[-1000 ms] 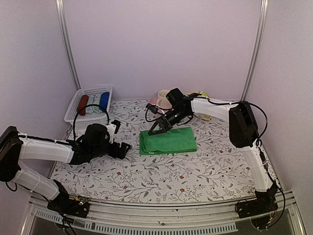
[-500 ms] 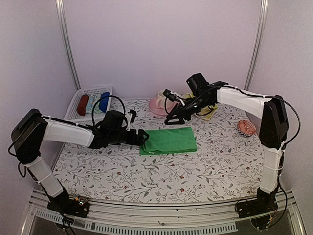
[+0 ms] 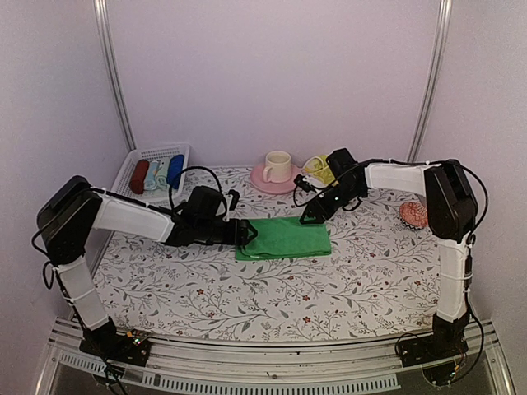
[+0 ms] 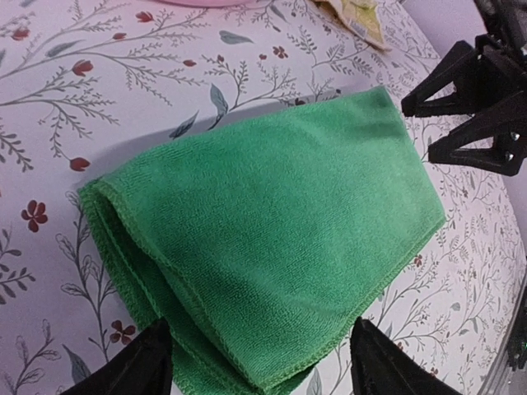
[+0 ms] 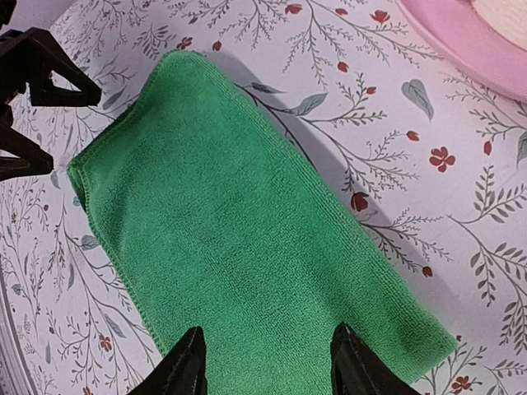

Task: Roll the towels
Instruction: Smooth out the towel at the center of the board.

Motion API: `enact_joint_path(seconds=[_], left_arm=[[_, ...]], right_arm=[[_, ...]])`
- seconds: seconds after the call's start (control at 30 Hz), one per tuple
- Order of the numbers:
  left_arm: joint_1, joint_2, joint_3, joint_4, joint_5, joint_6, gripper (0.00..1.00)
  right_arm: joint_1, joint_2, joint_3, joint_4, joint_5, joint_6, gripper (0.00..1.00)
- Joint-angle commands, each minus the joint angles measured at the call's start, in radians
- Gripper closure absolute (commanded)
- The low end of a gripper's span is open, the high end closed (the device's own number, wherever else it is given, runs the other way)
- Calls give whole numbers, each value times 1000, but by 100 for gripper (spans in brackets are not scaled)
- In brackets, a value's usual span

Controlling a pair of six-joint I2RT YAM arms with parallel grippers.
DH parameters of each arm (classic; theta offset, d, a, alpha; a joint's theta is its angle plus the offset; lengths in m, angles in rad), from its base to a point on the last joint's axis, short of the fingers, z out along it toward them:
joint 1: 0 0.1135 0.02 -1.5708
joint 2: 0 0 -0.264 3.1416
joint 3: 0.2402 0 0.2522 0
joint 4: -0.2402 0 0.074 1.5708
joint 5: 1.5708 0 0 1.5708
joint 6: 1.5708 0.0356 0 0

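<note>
The bright green towel (image 3: 284,239) lies folded flat in the middle of the table. My left gripper (image 3: 245,233) is at its left end, jaws open and spread either side of the folded corner (image 4: 262,366). My right gripper (image 3: 311,216) hangs over the towel's far right edge, also open, with green cloth (image 5: 247,239) under the gap between its fingertips (image 5: 270,362). The pale yellow towel (image 3: 319,167) lies crumpled at the back, partly hidden behind the right arm; a corner of it (image 4: 358,12) shows in the left wrist view.
A pink saucer (image 3: 257,176) with a cream cup (image 3: 277,161) stands behind the green towel. A white basket (image 3: 138,156) holding red, pale blue and deep blue rolls sits at the back left. A small reddish object (image 3: 414,214) lies at the right.
My left arm has reached right, from left of the towel to its left end. My right gripper lifted back towards the cup, then came down at the towel's far right edge.
</note>
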Motion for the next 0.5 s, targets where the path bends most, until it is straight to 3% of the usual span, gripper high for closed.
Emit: enact_joint_path(seconds=[0.0,0.47], left_arm=[[-17,46,37,-30,15,-9,28],[-20,80,43,-85,11,-16,47]], right_arm=[[8,30,18,23,27,17,49],[8,52,31,23,74,21,50]])
